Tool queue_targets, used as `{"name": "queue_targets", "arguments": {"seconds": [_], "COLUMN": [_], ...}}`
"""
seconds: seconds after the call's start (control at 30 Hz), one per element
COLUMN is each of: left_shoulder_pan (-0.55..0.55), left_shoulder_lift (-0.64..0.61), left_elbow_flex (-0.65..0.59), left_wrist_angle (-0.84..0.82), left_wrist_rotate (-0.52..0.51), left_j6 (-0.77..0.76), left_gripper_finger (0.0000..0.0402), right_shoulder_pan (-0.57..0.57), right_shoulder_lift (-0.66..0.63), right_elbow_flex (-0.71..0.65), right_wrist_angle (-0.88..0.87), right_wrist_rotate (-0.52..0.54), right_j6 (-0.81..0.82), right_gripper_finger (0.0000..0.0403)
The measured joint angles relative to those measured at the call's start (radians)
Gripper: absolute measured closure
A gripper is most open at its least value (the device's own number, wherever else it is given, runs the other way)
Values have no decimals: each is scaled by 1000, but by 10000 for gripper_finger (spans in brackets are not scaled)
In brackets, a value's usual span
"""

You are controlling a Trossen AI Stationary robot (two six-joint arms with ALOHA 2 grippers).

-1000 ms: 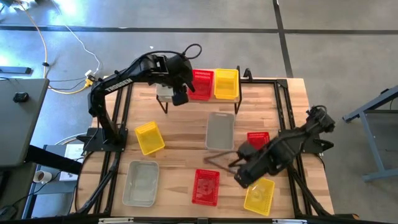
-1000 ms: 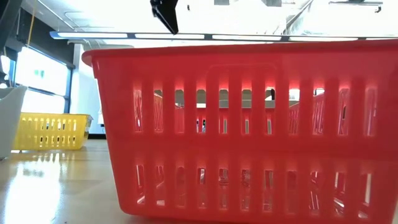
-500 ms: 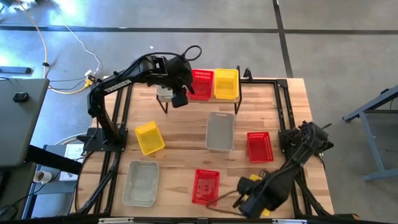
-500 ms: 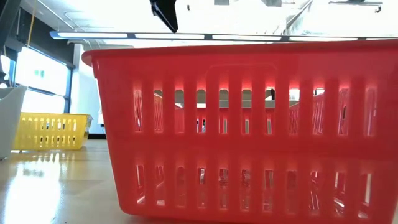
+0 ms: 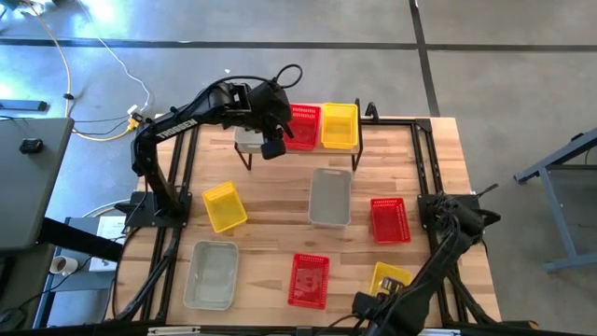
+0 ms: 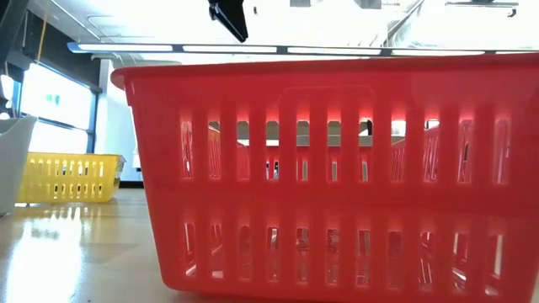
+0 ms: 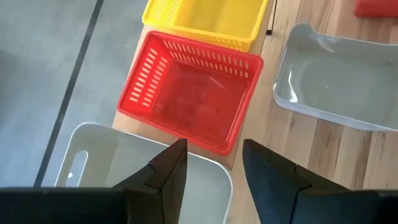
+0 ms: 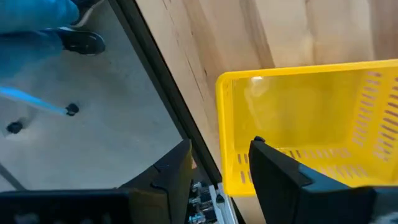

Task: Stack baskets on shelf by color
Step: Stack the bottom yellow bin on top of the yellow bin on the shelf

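Observation:
The shelf [image 5: 322, 150] stands at the table's far side with a grey basket [image 5: 247, 138], a red basket [image 5: 303, 126] and a yellow basket [image 5: 339, 126] side by side on it. My left gripper [image 5: 271, 146] hangs open and empty above the grey basket [image 7: 99, 168], beside the red basket [image 7: 189, 87]. My right gripper [image 5: 371, 306] is open at the table's near edge, over the near corner of a yellow basket [image 5: 390, 279] that rests on its bottom on the table. That yellow basket also shows in the right wrist view [image 8: 311, 124]. My right gripper has one finger [image 8: 273, 165] in front of the yellow basket's near wall [image 8: 239, 168] and the other outside it. I cannot tell whether it touches the basket.
More baskets rest on the table: a yellow one [image 5: 224, 205] at the left, a grey one [image 5: 329, 196] in the middle, a red one [image 5: 390, 219] at the right, a grey one [image 5: 212, 273] and a red one [image 5: 309, 280] near the front. The front red basket [image 6: 337, 168] fills the low view.
My right gripper has swung from the middle right of the table toward the near edge and now stands over the near corner of the front yellow basket. The baskets have stayed in place.

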Motion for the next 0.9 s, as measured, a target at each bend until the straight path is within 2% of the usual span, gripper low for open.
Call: {"name": "queue_targets", "arguments": {"seconds": [0.67,0.9], "left_shoulder_pan": [0,0], "left_shoulder_lift": [0,0], "left_elbow_flex": [0,0], "left_wrist_angle": [3,3], "left_wrist_rotate": [0,0], "left_j6": [0,0], "left_gripper_finger": [257,257], "right_shoulder_pan": [66,62], "right_shoulder_lift": [132,192], "right_elbow_flex": [0,0], "right_wrist_angle": [-7,-16], "right_wrist_rotate": [-7,-58], "right_j6": [129,129], "right_gripper_finger": [259,259]}}
